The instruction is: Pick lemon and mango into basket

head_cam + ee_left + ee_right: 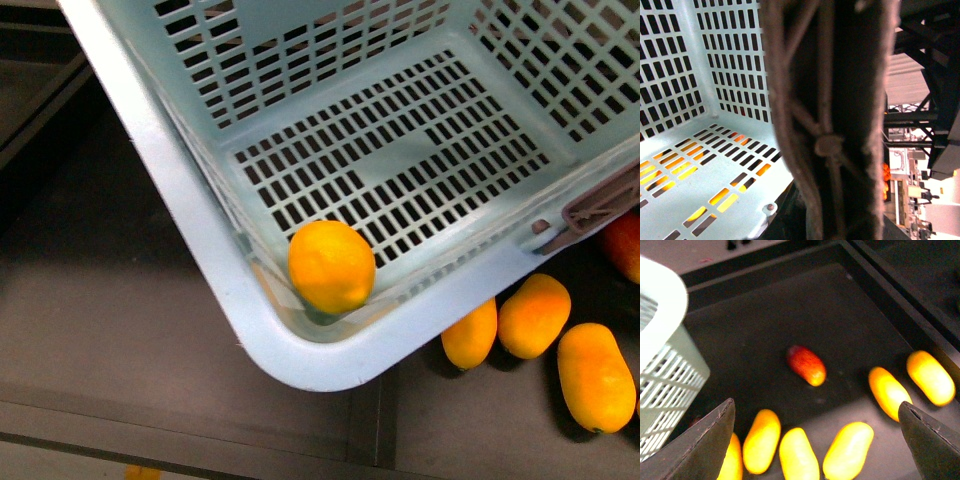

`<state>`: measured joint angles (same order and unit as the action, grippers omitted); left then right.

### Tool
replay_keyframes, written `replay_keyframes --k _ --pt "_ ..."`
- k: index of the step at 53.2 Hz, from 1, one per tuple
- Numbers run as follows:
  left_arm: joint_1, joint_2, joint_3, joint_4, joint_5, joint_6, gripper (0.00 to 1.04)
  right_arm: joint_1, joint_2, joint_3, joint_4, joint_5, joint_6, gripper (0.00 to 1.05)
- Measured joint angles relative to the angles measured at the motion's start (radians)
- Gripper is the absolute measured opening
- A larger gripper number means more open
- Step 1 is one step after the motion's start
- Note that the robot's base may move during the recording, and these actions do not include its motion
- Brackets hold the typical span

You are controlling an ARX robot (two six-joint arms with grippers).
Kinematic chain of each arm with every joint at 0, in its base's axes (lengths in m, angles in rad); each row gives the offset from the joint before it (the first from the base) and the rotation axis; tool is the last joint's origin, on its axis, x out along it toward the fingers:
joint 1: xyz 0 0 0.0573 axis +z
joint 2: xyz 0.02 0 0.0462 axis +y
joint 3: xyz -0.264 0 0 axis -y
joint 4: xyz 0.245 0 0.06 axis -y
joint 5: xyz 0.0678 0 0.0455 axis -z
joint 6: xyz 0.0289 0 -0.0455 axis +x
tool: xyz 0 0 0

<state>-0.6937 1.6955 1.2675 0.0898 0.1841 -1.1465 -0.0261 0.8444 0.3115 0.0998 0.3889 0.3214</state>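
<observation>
The light teal basket (200,250) hangs tilted over a dark tray and fills the upper front view. The round orange-yellow lemon (331,266) lies inside it, in the lowest corner. In the left wrist view the basket's brown handle (825,125) fills the middle and hides my left gripper's fingers, which are shut on it. Beside it is the slotted wall (670,75). My right gripper (817,440) stands open above long yellow-orange fruits (847,450), holding nothing. A red-and-yellow oval fruit (806,365) lies further off. I cannot tell which fruit is the mango.
Three long yellow-orange fruits (533,315) lie on the tray under the basket's right corner, with the red-and-yellow fruit (625,245) at the right edge. The tray has a raised dark rim (900,315). The basket's corner (665,365) stands close by my right gripper.
</observation>
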Motion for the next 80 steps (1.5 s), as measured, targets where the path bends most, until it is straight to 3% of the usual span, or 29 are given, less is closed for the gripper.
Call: replay_keyframes --k 11,20,24,44,80 --pt "-0.010 0.000 0.000 0.000 0.015 -0.003 0.06 -0.182 0.301 0.175 0.197 -0.172 -0.008 0.96" --pt "-0.008 0.000 0.000 0.000 0.009 -0.003 0.06 -0.280 0.713 0.335 0.377 -0.233 -0.209 0.96" --pt "-0.005 0.000 0.000 0.000 -0.006 0.000 0.06 -0.306 0.942 0.437 0.385 -0.261 -0.325 0.96" --pt "-0.006 0.000 0.000 0.000 0.006 -0.002 0.06 -0.276 1.460 0.796 0.251 -0.309 -0.572 0.96" --pt "-0.006 0.000 0.000 0.000 0.003 -0.002 0.06 -0.262 1.704 1.082 0.137 -0.385 -0.605 0.96"
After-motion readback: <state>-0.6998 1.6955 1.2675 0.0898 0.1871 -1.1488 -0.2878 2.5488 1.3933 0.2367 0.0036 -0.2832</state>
